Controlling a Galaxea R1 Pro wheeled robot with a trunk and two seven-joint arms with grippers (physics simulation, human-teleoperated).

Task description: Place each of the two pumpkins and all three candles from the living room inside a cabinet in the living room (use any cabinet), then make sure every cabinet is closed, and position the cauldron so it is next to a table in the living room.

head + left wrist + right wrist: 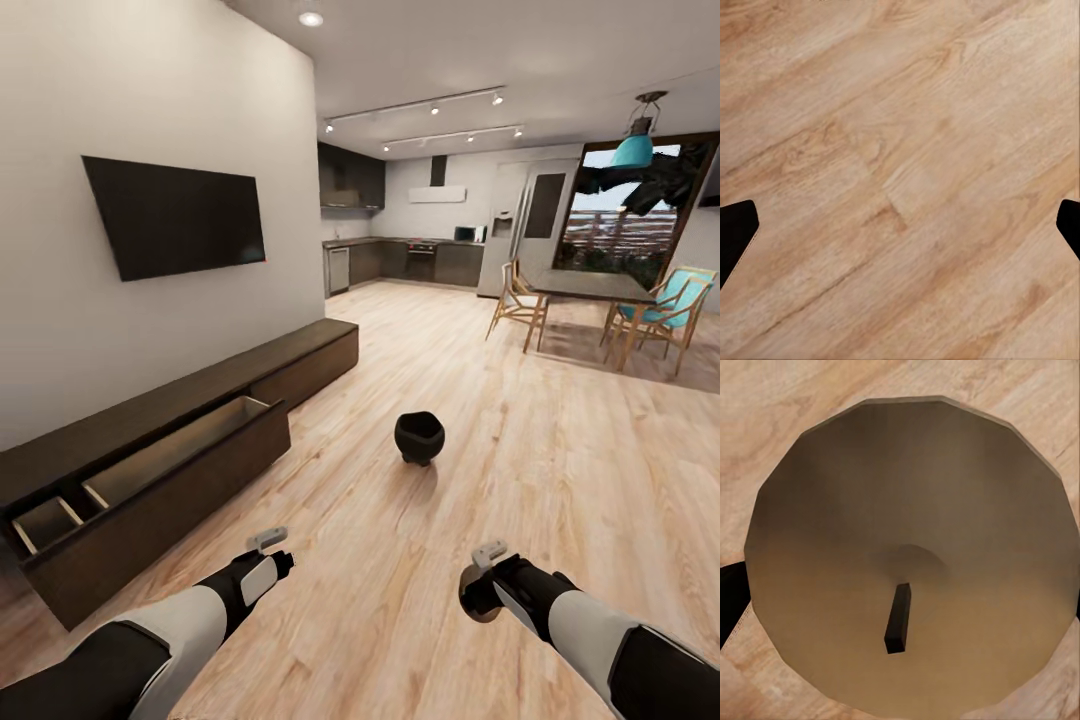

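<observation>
A: Where's the round black wide-mouthed cauldron?
B: On the plank floor, beyond both arms, right of the long dark-brown cabinet with one drawer pulled out.
A: Fingers?
B: Left fingers spread, empty. Right fingers clamp a stubby tan candle.

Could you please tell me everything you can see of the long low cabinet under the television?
The cabinet is a long, low unit of dark-brown wood running along the white wall, standing on the wooden floor beneath the wall-mounted television. Its far section looks shut. The wide near drawer is pulled out, straight toward the room, showing pale wood insides split by dividers into compartments. The visible compartments look empty. Nothing touches it; both arms are short of it.
</observation>
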